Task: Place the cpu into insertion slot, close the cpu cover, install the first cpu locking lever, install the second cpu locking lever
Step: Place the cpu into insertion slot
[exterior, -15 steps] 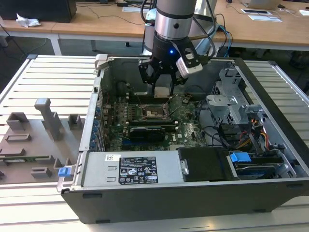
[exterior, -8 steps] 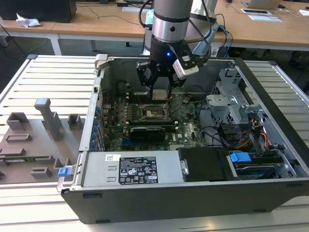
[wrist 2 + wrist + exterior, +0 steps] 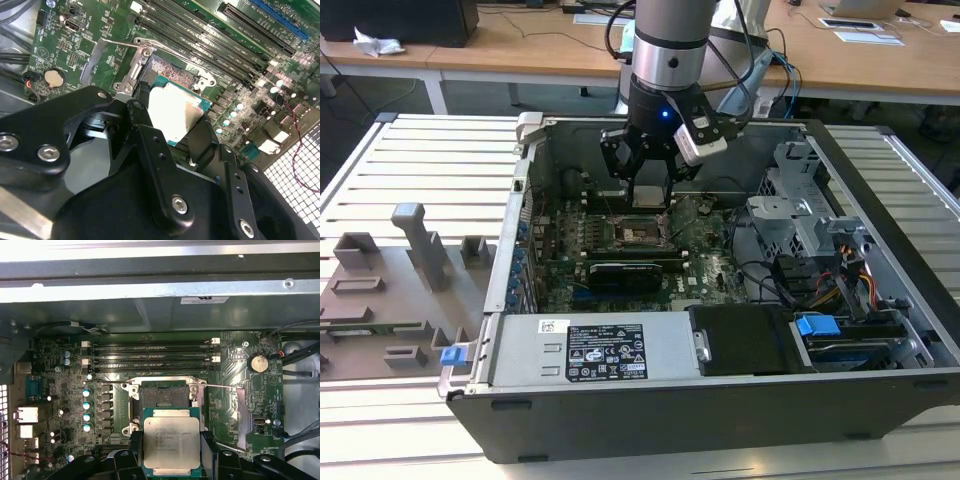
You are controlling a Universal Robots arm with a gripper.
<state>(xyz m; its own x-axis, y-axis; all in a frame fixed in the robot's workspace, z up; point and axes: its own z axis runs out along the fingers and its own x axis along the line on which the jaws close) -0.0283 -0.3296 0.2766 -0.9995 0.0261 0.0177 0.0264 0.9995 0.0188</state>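
My gripper (image 3: pixel 649 192) is shut on the cpu (image 3: pixel 648 196), a flat square chip with a dull silver top, gripped by two opposite edges. It hangs inside the open computer case, just above the insertion slot (image 3: pixel 642 233). In both wrist views the cpu (image 3: pixel 171 442) (image 3: pixel 175 112) sits between the black fingers (image 3: pixel 135 446), beside and above the bare slot (image 3: pixel 163 396) (image 3: pixel 167 67). The cpu cover (image 3: pixel 95 56) is swung open to one side of the slot. Two thin wire levers (image 3: pixel 107 382) stand released.
Long black memory slots (image 3: pixel 150 352) run just beyond the socket. Case walls (image 3: pixel 525 180) surround the board, with a drive cage (image 3: pixel 800 215) and cables on the exterior view's right and a power supply (image 3: pixel 590 350) at the front. Grey fixtures (image 3: pixel 390 270) stand on the table left.
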